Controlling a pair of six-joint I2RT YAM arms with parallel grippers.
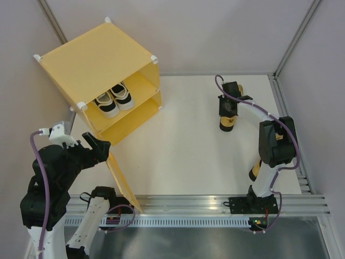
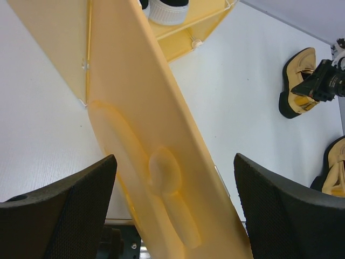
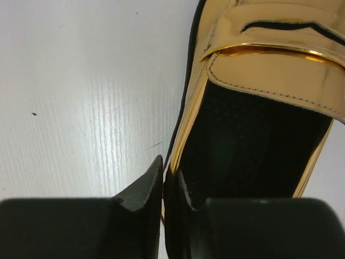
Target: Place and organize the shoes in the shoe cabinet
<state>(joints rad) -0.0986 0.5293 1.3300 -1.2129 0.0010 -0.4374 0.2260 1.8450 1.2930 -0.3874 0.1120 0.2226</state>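
Note:
The yellow shoe cabinet (image 1: 97, 56) stands at the back left. Its door (image 1: 123, 183) hangs open toward the near edge. Two white-and-black sneakers (image 1: 114, 98) sit side by side on its inner shelf. My left gripper (image 1: 102, 147) is open, and the embossed door (image 2: 156, 135) stands between its fingers (image 2: 64, 210). My right gripper (image 1: 228, 108) is shut on the side wall of a gold slip-on (image 3: 269, 65) that rests on the table at the right (image 1: 227, 124). The second gold slip-on (image 1: 254, 171) lies near the right arm's base, partly hidden by the arm.
The white table (image 1: 188, 140) is ringed by grey walls, with an aluminium rail (image 1: 215, 205) along its near edge. The held gold shoe (image 2: 295, 81) and the other one (image 2: 337, 170) show at the right of the left wrist view.

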